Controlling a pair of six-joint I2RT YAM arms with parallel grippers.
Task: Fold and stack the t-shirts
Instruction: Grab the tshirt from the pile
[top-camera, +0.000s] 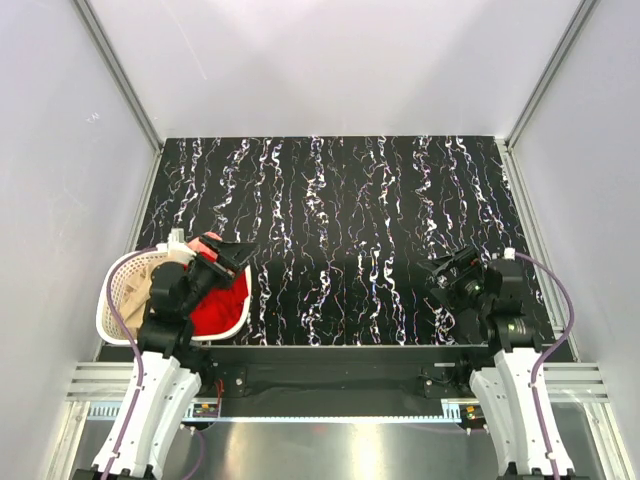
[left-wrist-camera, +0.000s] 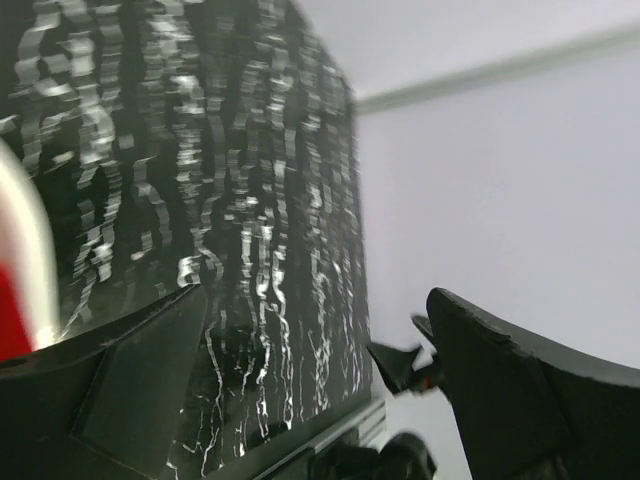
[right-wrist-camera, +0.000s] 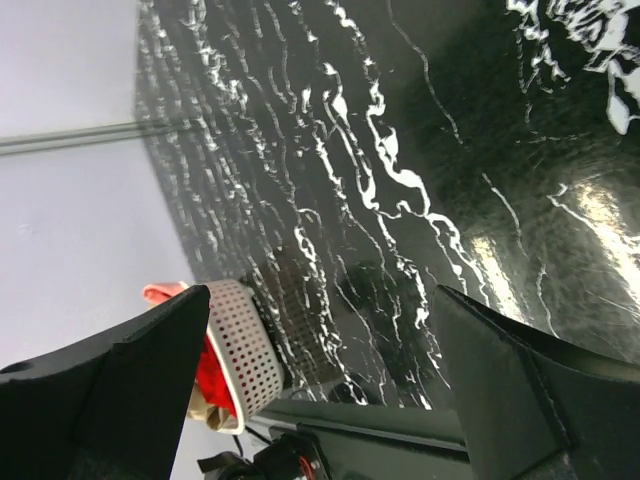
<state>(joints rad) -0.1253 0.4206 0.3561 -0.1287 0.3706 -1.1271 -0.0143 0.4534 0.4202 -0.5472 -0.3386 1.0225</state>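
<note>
My left gripper (top-camera: 236, 252) hangs over the right side of the white basket (top-camera: 112, 300), fingers apart, gripping nothing. My right gripper (top-camera: 441, 274) is low over the black marbled table (top-camera: 330, 200), fingers spread, empty. Red t-shirt (top-camera: 222, 308) spills over the basket rim; tan t-shirt (top-camera: 145, 285) lies inside.

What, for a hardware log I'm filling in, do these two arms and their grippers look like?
Both arms match: the left arm and right arm have white lower shells and black joints above. A thin lilac cable loops along each. The left gripper and right gripper are matte black with broad, wedge-shaped fingers. No markings are legible.
</note>
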